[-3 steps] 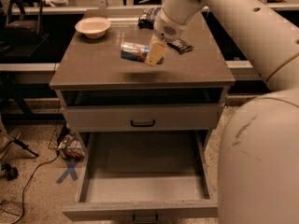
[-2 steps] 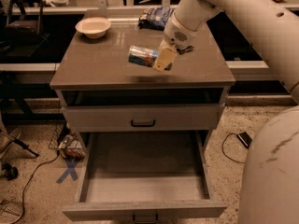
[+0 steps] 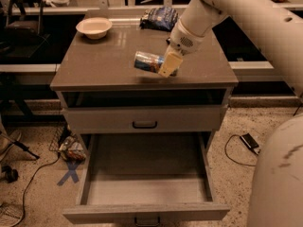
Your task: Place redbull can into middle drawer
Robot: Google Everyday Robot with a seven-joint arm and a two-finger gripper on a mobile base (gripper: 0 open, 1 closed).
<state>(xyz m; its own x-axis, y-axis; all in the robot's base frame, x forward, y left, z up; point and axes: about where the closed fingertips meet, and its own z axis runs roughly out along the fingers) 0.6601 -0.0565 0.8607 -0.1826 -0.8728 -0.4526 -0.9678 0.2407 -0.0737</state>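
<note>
The redbull can (image 3: 146,61) is blue and silver and lies sideways in my gripper (image 3: 166,65), which is shut on its right end. The can hangs just above the grey cabinet top (image 3: 104,65), right of centre and near the front edge. The middle drawer (image 3: 147,178) is pulled wide open below, showing its pale grey inside, with its dark handle (image 3: 147,219) at the front. It lies lower and nearer to the camera than the can. The drawer front above it (image 3: 144,119) is shut.
A white bowl (image 3: 93,27) sits at the back left of the top. A blue chip bag (image 3: 159,18) lies at the back, behind my arm. Cables and a blue tape cross (image 3: 70,173) are on the floor at left, a dark device (image 3: 249,141) at right. The robot body (image 3: 279,183) fills the lower right.
My gripper has carried the can a little forward, toward the front edge of the cabinet top. The drawer stays open as before.
</note>
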